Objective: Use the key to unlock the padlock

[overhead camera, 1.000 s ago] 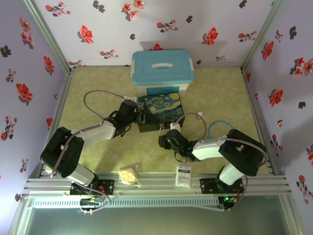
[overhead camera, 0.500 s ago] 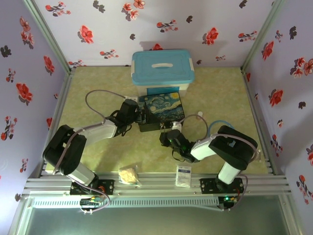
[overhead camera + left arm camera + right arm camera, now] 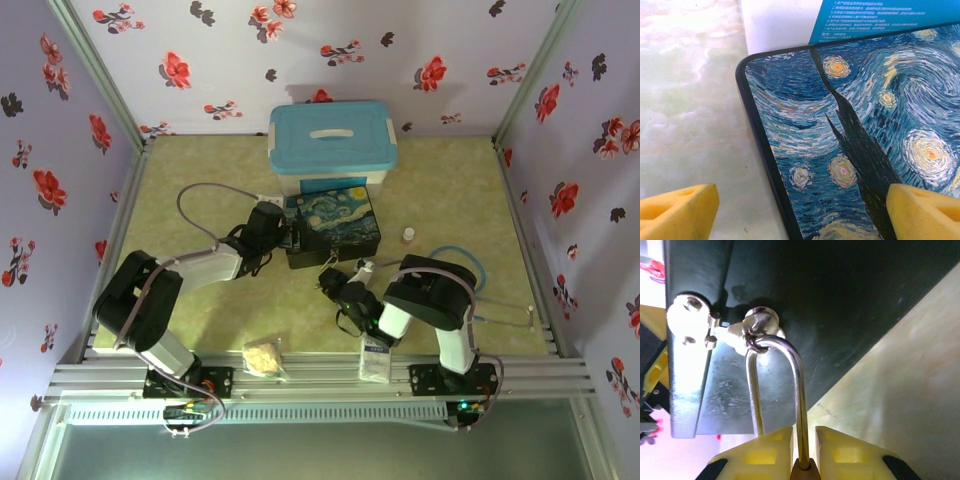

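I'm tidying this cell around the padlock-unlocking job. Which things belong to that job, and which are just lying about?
In the job:
padlock, hanging from the painted box
right tool, shut on the padlock
left tool, open at the box's corner

Lying about:
blue-lidded bin
small white bottle
white packet
small clear bag
blue ring

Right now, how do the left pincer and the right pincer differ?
The left pincer is wide open, astride the edge of the painted box; the right pincer is shut on the padlock. The left pincer holds nothing; the right pincer holds the padlock's body. Both have yellow fingers.
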Robot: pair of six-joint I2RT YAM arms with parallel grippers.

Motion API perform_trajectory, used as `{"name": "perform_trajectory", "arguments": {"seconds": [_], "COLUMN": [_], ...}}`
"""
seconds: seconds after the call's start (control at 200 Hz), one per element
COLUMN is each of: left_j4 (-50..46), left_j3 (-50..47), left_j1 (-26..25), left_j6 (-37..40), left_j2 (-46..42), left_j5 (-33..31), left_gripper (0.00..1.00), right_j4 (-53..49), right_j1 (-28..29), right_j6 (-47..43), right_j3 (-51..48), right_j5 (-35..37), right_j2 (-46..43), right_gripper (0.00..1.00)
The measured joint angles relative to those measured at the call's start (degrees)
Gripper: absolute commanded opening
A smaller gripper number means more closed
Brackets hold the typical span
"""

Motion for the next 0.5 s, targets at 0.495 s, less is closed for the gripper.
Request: {"name": "perform_trajectory", "arguments": {"seconds": [0.495], "left_j4": [2.0], "left_j3": [-0.8], "left_j1": [0.0], "left_j6": [1.3], "left_j2": [0.0], "left_j5": [1.5], "left_gripper": [0.78], "right_j4": [-3.2], "right_j1": [3.3], "right_j6": [8.2], "right_j3": [1.9], "right_j5": [15.3], "right_j2": [0.3], "right_gripper": [0.03]}}
